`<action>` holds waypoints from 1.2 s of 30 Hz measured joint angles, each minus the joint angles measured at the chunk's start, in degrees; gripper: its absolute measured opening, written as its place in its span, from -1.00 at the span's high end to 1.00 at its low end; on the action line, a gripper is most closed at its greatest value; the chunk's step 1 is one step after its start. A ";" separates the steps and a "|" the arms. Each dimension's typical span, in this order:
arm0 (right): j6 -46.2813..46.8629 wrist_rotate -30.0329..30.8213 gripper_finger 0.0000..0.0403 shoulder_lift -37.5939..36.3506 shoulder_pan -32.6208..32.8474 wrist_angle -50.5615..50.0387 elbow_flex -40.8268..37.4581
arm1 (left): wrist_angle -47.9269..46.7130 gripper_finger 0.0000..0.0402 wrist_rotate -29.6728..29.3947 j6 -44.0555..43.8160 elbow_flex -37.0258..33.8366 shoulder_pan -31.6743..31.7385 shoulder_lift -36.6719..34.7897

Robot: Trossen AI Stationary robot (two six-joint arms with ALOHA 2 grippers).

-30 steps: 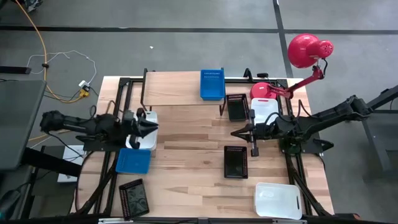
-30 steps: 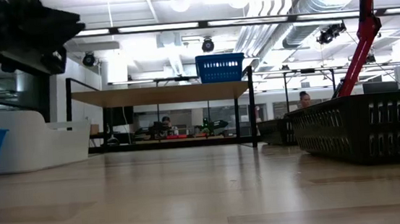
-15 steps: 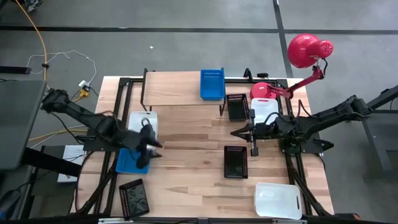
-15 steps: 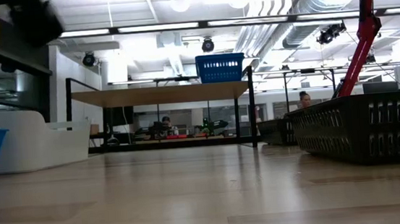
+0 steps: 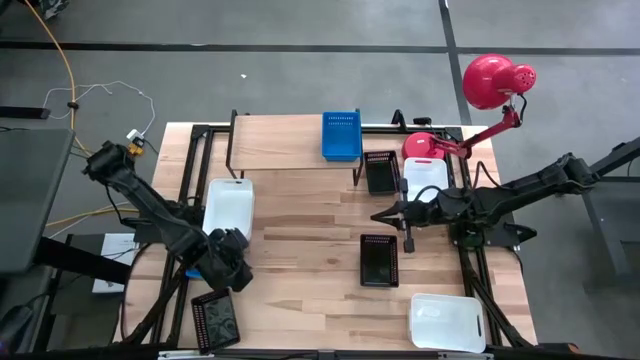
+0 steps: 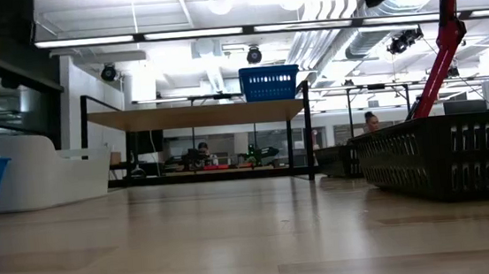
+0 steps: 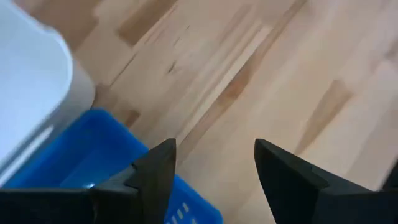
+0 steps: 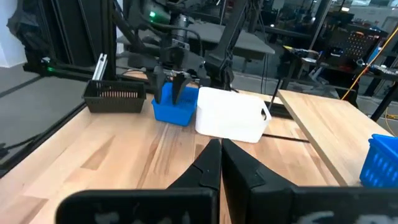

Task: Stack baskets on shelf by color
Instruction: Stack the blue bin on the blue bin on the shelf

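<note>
My left gripper (image 7: 214,163) is open and points steeply down over the near-left blue basket (image 7: 81,165). One finger hangs above the basket's corner, the other above bare table; it touches nothing. In the high view the arm hides most of that basket (image 5: 196,268). A white basket (image 5: 228,205) stands just behind it. A second blue basket (image 5: 341,135) sits on the shelf (image 5: 280,140). My right gripper (image 5: 378,214) is shut and held level above mid-table, right of centre, holding nothing. From the right wrist view the left gripper (image 8: 175,82) shows above the blue basket (image 8: 174,107).
One black basket (image 5: 215,318) lies at the near left, another (image 5: 379,260) right of centre, and a third (image 5: 380,172) beside the shelf's right leg. A white basket (image 5: 428,178) stands by the red lamp (image 5: 495,80). Another white basket (image 5: 447,322) lies at the near right.
My left gripper has swung from above the white basket toward the table's near edge. It has tipped from level to steeply down and now hangs over the blue basket. No basket has moved, and the right arm has sunk slightly.
</note>
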 joint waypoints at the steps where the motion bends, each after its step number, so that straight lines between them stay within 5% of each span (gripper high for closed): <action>1: 0.00 0.01 1.00 0.00 0.00 -0.08 0.00 | -0.40 -0.03 0.27 -1.28 0.00 -0.03 0.56; 15: 0.09 -0.05 1.00 0.00 0.00 -0.35 0.00 | -4.24 -0.03 2.85 -8.89 -0.02 -0.05 8.74; 36: 1.19 -0.14 1.00 0.00 0.00 -0.65 0.00 | -9.88 -0.03 1.75 -7.93 2.66 -1.63 0.67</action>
